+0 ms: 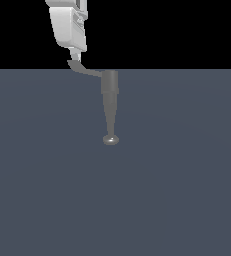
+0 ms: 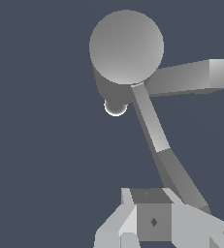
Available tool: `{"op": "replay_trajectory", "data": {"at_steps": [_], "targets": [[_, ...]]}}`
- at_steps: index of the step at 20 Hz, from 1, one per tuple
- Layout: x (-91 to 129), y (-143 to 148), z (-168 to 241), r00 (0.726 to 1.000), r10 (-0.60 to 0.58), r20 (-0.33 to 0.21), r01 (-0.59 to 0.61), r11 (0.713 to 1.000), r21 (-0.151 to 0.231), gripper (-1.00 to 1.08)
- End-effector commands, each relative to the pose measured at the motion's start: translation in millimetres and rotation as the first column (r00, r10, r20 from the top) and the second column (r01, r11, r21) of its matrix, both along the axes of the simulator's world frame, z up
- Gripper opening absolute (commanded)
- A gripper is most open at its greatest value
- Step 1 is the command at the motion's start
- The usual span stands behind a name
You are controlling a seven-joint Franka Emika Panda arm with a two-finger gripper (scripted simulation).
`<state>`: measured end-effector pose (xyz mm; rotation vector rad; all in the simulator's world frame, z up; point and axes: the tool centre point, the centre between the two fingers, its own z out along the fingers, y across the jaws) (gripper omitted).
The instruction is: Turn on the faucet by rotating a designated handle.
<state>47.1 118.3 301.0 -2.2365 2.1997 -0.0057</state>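
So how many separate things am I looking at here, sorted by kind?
Faucets: 1, the faucet, whose parts include the handle and a spout.
Robot grippers: 1, the gripper, white.
Surfaces: 1, the blue-grey floor.
Total: 3

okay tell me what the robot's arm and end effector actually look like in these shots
The end effector has a boxy, glossy white housing with grey recesses on its side and light grey fingers below. In the wrist view the fingers are pale, faceted blocks around a darker grey block with a small diamond mark. No cables show.
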Motion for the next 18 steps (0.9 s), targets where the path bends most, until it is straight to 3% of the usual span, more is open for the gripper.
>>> {"op": "replay_trajectory", "data": {"at_steps": [1,10,12,18], "targets": [[-9,1,-1,1.000,0.003,-0.006,-0.003,1.000,-0.001,-1.00],[-35,0,-1,1.000,0.003,-0.006,-0.003,1.000,-0.001,-1.00],[-30,-1,0,1.000,0.001,-0.001,-0.001,1.000,-0.001,-1.00],[-45,-16,0,1.000,0.001,-0.002,-0.001,1.000,-0.001,-1.00]]}}
